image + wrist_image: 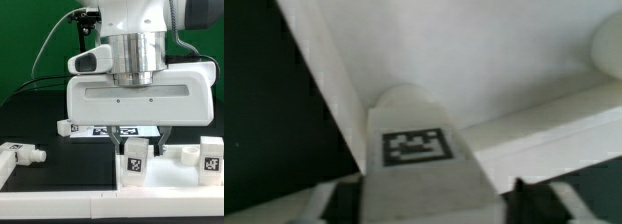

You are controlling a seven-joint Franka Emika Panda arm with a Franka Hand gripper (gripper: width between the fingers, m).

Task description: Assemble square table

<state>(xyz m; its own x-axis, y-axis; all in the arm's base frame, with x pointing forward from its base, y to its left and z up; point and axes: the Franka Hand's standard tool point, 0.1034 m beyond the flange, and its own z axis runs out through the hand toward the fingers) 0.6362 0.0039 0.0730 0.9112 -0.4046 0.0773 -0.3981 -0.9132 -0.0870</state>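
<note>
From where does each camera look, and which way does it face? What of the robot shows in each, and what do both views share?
Exterior view: off the arm, low beside the table, facing the gripper front-on; its white hand and wrist fill the middle.
Wrist view: on the wrist, looking down along the fingers; only the two finger ends show.
Shared: the tagged leg under the gripper, apparently the same one.

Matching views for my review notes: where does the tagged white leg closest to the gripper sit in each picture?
Exterior view: the leg stands upright at low centre, its tag facing the camera.
Wrist view: apparently the same leg, filling the lower middle, with the gripper straddling it and a gap showing on one side.
Shared landmark: the leg itself; each view shows a different black-and-white tag on it.
</note>
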